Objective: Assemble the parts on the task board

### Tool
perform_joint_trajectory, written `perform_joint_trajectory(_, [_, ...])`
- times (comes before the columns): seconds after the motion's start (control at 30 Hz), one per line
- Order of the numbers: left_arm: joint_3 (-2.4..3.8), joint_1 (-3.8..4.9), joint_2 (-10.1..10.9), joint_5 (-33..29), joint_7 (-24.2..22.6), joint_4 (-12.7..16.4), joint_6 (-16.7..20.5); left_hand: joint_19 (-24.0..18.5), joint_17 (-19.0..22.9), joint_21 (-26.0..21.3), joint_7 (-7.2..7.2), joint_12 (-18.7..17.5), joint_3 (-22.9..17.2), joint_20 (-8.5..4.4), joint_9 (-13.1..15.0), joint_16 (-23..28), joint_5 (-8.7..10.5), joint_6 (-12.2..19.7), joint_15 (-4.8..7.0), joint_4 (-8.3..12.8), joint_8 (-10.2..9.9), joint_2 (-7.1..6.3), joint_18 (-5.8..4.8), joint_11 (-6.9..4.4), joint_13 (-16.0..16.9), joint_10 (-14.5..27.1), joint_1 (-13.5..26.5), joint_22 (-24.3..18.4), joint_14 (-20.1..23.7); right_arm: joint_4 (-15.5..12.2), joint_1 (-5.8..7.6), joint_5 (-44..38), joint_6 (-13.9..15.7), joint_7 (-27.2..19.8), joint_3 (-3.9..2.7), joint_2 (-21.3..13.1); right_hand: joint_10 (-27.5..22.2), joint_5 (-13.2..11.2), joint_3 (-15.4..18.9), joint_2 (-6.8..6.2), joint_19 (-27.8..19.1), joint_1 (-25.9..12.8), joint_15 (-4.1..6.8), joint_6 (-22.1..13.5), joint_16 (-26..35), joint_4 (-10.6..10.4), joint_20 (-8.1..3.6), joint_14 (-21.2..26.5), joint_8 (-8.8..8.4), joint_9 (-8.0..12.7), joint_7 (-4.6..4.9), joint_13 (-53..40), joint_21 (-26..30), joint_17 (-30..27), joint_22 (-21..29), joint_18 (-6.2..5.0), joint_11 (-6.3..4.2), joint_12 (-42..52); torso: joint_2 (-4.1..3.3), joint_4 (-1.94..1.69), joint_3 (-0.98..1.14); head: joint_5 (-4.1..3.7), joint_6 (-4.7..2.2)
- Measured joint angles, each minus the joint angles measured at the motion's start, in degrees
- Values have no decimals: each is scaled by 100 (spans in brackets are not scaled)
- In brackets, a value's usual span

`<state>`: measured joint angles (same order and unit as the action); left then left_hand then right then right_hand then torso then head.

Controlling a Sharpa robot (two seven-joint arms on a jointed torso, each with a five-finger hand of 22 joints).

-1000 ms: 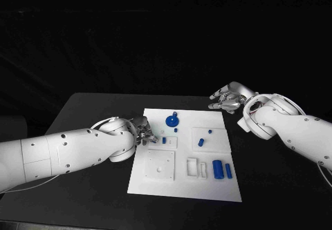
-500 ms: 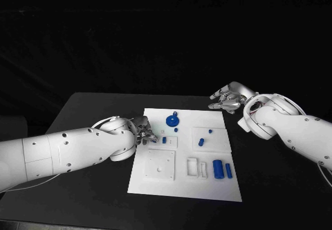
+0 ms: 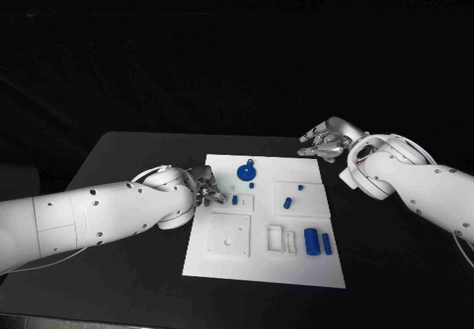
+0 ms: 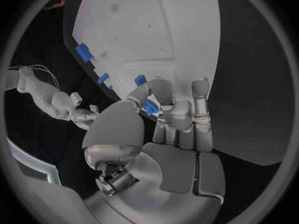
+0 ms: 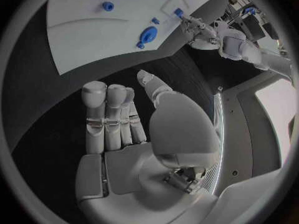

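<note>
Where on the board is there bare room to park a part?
Free: the board's near strip below the square recess and two cylinders, and its far right corner. Crowded: far left, where the left hand sits beside the small blue block.

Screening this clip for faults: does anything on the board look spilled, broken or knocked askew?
Nothing stands out. The board lies flat on the table, blue parts sit on it undamaged, the left hand is at a part near its left edge, and the right hand hovers beyond the far corner.
</note>
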<state>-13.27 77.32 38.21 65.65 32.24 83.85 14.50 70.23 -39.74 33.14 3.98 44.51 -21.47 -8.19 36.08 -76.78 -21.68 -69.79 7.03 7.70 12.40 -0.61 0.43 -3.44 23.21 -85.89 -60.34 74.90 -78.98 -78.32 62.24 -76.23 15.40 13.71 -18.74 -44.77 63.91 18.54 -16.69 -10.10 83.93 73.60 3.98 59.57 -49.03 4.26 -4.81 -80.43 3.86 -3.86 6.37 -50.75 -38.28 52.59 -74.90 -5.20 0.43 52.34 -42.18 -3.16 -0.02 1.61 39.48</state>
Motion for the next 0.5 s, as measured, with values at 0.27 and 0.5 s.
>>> perform_joint_trajectory(0.27, [0,1,-8,-2,0,-14,-12,0,9,0,0,-9,28,0,-33,0,22,0,2,-188,31,-68,0,0,24,0,-94,5,-16,2,-3,0,0,-1,0,1,0,33,-16,0,0,0,0,0,0,-16,0,0,0,0,0,-1,0,0,0,0,0,0,1,2,1,-1,7])
perform_joint_trajectory(0.5, [-4,-2,-13,-3,1,-25,-18,0,22,-28,-13,-9,72,-1,-49,0,44,-12,46,-414,35,-259,0,0,24,0,-79,4,-76,4,-3,0,-1,-3,0,5,21,33,-16,0,0,0,0,0,0,-16,0,0,0,0,0,-1,0,0,0,0,-21,0,1,3,0,-5,9])
